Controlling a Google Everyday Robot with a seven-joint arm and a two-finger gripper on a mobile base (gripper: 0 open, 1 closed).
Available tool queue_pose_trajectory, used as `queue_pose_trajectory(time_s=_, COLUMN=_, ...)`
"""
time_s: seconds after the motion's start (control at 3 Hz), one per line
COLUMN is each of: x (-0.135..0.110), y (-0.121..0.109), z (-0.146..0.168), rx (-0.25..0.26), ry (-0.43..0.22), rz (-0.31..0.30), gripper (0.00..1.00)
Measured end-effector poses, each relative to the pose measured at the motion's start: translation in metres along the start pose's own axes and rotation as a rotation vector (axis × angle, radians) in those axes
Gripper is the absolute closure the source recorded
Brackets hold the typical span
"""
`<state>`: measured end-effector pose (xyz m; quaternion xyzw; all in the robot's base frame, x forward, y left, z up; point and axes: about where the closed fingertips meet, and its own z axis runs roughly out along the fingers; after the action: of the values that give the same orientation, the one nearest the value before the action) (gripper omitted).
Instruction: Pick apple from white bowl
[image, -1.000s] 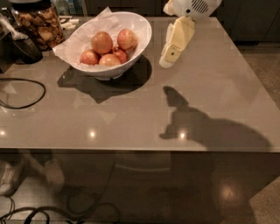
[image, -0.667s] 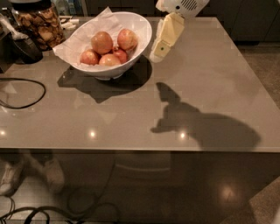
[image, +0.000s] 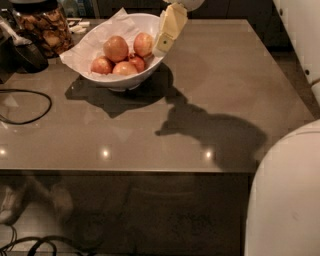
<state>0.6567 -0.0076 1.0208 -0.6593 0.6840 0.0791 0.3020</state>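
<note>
Hovering gripper (image: 163, 46): over the right rim of the white bowl (image: 125, 82), angled down-left; open
Step in hand: approach; best to shift left, then descend straight onto the apple (image: 116, 48), clear of the rim
Target position: apple upper centre in bowl, on crumpled paper (image: 85, 47)
Bowl contents: smaller apples (image: 125, 68) crowd it; nudging risk
Table (image: 200, 90), far left: jar (image: 42, 30) of brownish snacks

Your single view, high above the table (image: 225, 75), tilted down from its near edge, facing the far side, mid distance, gripper (image: 164, 42) at top centre beside the white bowl (image: 142, 75), white body (image: 285, 200) crowding your lower right
</note>
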Motion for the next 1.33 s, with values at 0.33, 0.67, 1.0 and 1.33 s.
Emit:
queue_pose_trajectory(time_s=0.33, x=0.0, y=-0.01, z=0.013, rx=0.001, ry=0.028, rz=0.031, gripper=0.0)
queue_pose_trajectory(time_s=0.67, x=-0.013, y=-0.023, z=0.035, rx=-0.027, ry=0.041, rz=0.042, gripper=0.0)
queue_pose_trajectory(time_s=1.0, x=-0.019, y=-0.033, z=0.049, rx=-0.042, ry=0.043, rz=0.061, gripper=0.06)
queue_pose_trajectory(time_s=1.33, x=-0.021, y=-0.04, z=0.06, rx=-0.05, ry=0.042, rz=0.085, gripper=0.08)
